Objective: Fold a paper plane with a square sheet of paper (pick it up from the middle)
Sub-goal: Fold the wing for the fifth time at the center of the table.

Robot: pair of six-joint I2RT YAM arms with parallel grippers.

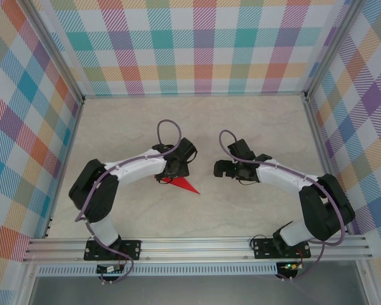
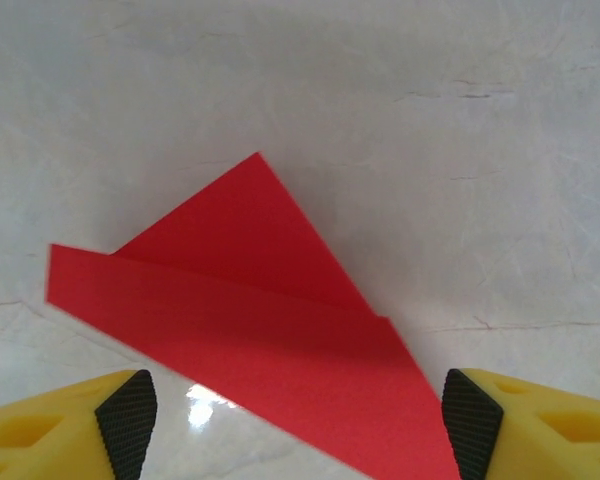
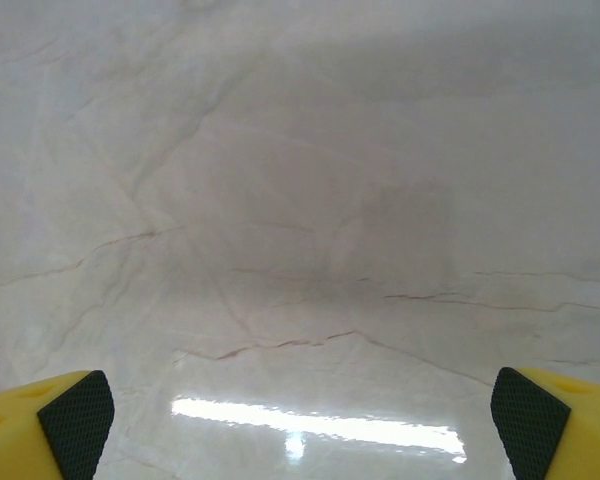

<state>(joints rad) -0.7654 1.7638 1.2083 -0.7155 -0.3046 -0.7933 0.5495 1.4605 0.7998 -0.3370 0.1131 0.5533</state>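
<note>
The square sheet of paper is folded into a narrow, pointed, bright red paper plane (image 1: pixel 185 185) with layered flaps. It lies flat on the marble table, just right of the left arm's wrist. In the left wrist view the paper plane (image 2: pixel 250 300) spreads between the two black pads (image 2: pixel 125 420), touching neither. My left gripper (image 1: pixel 172 171) hovers over its left end, open (image 2: pixel 300 425). My right gripper (image 1: pixel 223 169) stands open to the right of the plane, apart from it, with bare table between its fingertips (image 3: pixel 300 425).
The pale marble tabletop (image 1: pixel 197 121) is ringed by plaid walls (image 1: pixel 197 44) and aluminium posts. A metal rail (image 1: pixel 197 244) carrying both arm bases runs along the near edge. Cables loop above each wrist.
</note>
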